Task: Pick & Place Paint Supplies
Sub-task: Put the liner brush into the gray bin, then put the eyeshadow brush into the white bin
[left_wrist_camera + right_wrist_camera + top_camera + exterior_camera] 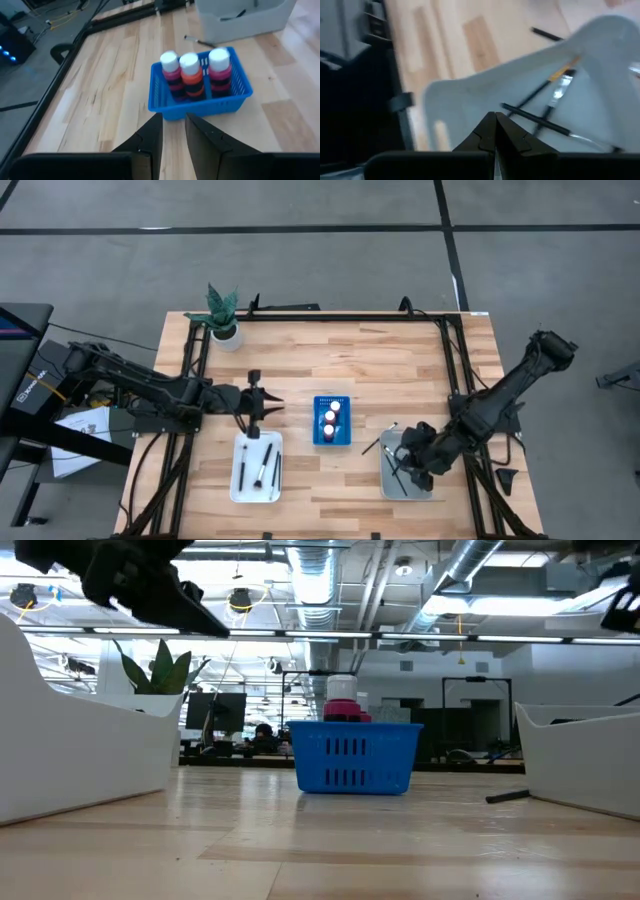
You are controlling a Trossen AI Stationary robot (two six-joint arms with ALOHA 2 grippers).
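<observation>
Three red paint bottles with white caps [190,72] stand upright in the blue rack [235,92] at the table's middle [332,421]. My left gripper [174,125] hovers just left of the rack, pointing at it, its fingers narrowly open with nothing between them. My right gripper [495,116] is shut and slants down over the grey tray [470,95] at the near right [390,480], where dark-handled brushes [540,117] lie flat on the tray floor. More brushes [262,465] lie in the white tray [240,485]. One brush [374,445] lies on the table between rack and grey tray.
A potted plant [222,315] stands at the far left corner. A black frame [330,315] runs along the table's far and side edges. Bare wood lies between the rack and the far edge.
</observation>
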